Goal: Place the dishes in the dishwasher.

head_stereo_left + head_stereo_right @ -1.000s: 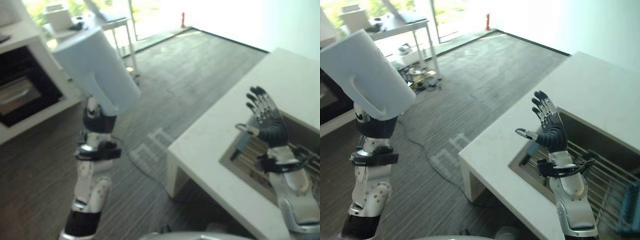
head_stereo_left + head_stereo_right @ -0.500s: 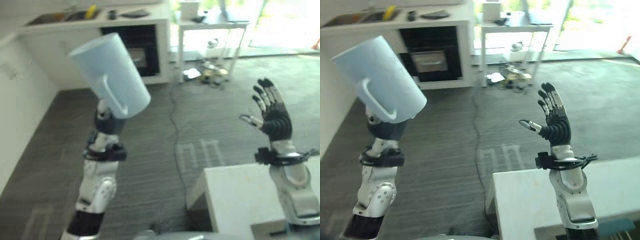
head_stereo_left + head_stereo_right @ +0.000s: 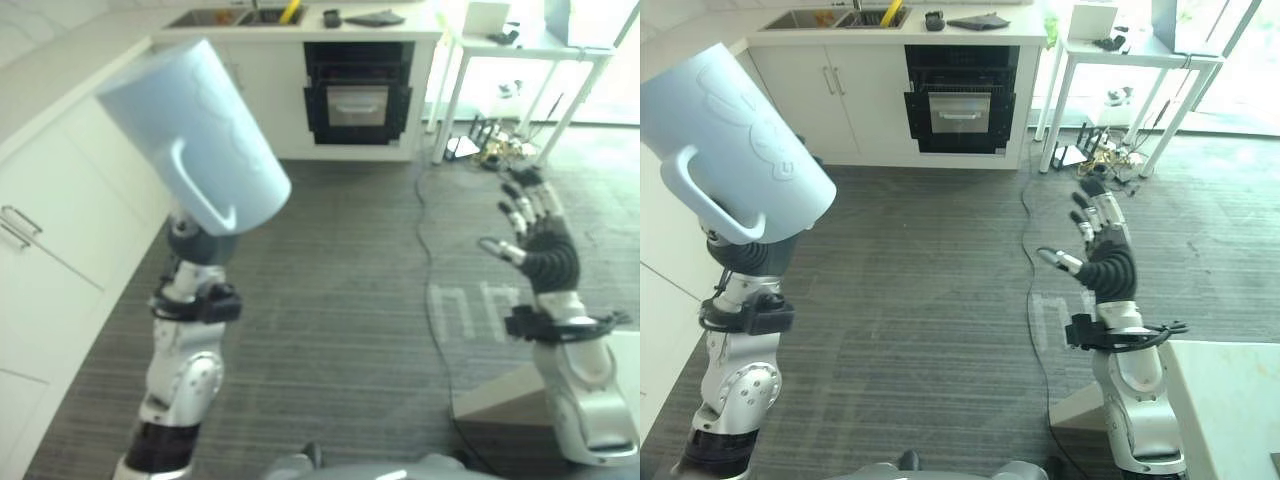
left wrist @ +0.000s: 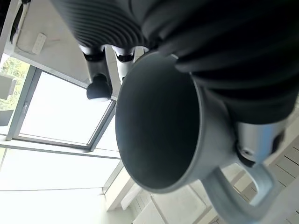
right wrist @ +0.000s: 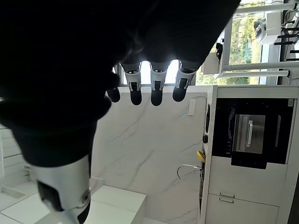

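At the far left, white cabinets (image 3: 60, 230) run along the wall with bar handles on their doors. Just in from them the left hand (image 3: 195, 240) is raised high on its upright arm, carrying a pale blue mug (image 3: 195, 135) above the grey striped floor (image 3: 930, 300). The mug sits on top of the hand, tilted, its base pointing up and toward the cabinets and its handle (image 3: 200, 195) on the lower side, facing the camera. In the left wrist view the mug's open mouth (image 4: 156, 123) faces the lens, the dark ribbed cover lies against one side of the rim, a dark-tipped finger (image 4: 99, 88) reaches past the other side, and the thumb presses at the root of the handle, so the hand is clamped round the mug. Faint raised shapes show on the mug's wall; no writing on it can be read.

Along the back, a white surface (image 3: 890, 25) carries a sink, a yellow item and a dark cloth, with a black built-in oven (image 3: 960, 95) below. To the right of that stands a white table (image 3: 1130, 50) with clutter under it.

Toward the right, the right hand (image 3: 1102, 250) is held up at chest height, palm toward the left, its fingers straight and spread and the thumb out to the side, holding nothing. In the lower right corner the edge of a pale surface (image 3: 1230, 400) shows.
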`<state>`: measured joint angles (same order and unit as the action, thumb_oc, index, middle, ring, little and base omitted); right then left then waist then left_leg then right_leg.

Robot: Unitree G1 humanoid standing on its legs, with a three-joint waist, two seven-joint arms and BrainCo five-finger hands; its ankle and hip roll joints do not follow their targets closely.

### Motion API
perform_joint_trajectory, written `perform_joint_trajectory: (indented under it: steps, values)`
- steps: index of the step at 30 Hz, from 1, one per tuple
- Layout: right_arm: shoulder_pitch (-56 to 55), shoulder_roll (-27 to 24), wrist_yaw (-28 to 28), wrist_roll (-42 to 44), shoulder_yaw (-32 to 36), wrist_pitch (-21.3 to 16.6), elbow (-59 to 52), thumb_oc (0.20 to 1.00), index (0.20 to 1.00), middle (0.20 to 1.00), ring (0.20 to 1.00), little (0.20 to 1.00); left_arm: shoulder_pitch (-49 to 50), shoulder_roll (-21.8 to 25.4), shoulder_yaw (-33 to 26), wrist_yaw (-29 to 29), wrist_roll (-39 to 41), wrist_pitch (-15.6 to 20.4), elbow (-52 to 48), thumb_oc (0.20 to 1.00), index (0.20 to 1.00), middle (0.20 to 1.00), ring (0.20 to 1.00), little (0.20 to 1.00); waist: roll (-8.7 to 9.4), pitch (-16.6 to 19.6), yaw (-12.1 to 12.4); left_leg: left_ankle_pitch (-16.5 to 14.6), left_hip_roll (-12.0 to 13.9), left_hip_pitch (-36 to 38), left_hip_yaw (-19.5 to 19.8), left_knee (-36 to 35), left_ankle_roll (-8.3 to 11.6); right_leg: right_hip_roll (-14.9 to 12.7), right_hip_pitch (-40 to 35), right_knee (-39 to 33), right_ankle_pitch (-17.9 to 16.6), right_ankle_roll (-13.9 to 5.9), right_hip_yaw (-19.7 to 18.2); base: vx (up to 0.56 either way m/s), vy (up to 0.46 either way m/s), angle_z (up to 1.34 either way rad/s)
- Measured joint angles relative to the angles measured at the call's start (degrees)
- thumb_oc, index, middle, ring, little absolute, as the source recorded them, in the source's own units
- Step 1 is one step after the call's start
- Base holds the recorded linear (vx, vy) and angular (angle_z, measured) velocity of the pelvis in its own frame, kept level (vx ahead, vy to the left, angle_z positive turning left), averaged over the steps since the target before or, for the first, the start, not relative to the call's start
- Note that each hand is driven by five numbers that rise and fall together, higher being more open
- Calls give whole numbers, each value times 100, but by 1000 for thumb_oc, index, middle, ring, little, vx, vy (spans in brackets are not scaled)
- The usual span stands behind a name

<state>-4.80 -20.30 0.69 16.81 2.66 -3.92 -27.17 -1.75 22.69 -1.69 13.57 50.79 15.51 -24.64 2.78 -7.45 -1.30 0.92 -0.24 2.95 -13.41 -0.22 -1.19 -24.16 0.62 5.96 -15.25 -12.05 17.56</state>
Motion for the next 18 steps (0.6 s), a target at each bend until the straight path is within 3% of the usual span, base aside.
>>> perform_joint_trajectory:
  steps: [2,3,4,9,17,18]
  values:
    - [11,-189,87,6,0,-1,37,1000,1000,1000,1000,1000,-11,-29,-38,-33,0,-10,10,200,200,200,200,200,-12,-8,-15,100,64,96,0,-233,-117,609,66,317,896,-66,171,-25,96,-21]
    - [13,-360,98,8,21,-13,73,1000,1000,1000,1000,1000,-14,-13,-14,-45,0,-21,16,200,200,200,200,200,-3,-2,-43,124,53,127,9,-292,-119,973,-72,86,1164,34,175,0,0,0]
    - [18,-437,83,10,54,-33,121,1000,1000,1000,1000,1000,-34,-13,44,-45,-3,-21,16,200,200,200,200,200,20,14,-49,123,9,124,37,-297,-116,1151,-271,-251,1189,120,175,23,-17,21]
    - [-26,-503,-42,10,73,-56,261,1000,1000,1000,1000,1000,-30,-50,375,58,-1,-39,11,200,200,200,200,200,14,61,-104,248,-85,139,293,-410,31,1276,-821,-1095,1081,189,-149,45,-66,28]
    - [-21,-520,154,19,125,-54,267,1000,1000,1000,1000,1000,-29,-169,372,2,-10,-34,6,200,200,200,200,200,-118,108,-248,301,159,238,205,-480,130,1530,-811,-1096,1141,281,-301,48,-78,-11]
    - [-20,-721,265,19,124,-67,264,1000,1000,1000,1000,1000,-9,-243,325,-4,-21,-17,6,200,200,200,200,200,-198,196,-264,304,225,282,193,-480,136,1592,-840,-1096,1166,323,-324,28,-38,-2]
